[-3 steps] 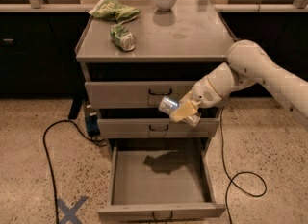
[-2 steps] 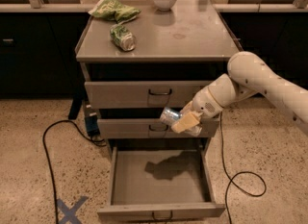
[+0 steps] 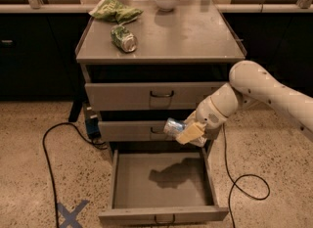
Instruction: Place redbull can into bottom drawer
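One redbull can [image 3: 172, 125] is gripped in the claw [image 3: 188, 131], whose fingers are closed around it. The can's long axis is laid nearly level, with the silver end pointed left, away from the wrist. It is held above the open bottom drawer [image 3: 132, 185], towards the back right. Compared with a second ago, can and claw are found lower.
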{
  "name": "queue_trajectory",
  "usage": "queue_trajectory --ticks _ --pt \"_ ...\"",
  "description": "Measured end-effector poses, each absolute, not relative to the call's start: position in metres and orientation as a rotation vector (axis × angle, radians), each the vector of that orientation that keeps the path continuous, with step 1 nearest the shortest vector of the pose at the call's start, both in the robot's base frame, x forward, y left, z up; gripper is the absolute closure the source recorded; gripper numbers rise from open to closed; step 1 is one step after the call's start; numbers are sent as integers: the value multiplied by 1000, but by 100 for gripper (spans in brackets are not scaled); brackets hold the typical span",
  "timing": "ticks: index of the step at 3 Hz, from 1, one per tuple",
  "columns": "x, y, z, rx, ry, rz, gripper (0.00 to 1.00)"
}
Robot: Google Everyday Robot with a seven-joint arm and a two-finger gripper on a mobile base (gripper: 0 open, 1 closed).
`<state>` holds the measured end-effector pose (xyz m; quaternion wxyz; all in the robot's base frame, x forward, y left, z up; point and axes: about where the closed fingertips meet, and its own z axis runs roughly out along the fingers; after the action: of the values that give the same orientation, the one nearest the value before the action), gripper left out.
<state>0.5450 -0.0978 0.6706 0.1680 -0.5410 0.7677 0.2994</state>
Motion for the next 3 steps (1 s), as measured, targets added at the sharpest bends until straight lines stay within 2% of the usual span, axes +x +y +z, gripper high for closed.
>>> queue_trajectory --ticks 2,3 --pt "555 -86 648 -1578 2136 805 100" --pt "566 -73 598 -1582 2170 677 100"
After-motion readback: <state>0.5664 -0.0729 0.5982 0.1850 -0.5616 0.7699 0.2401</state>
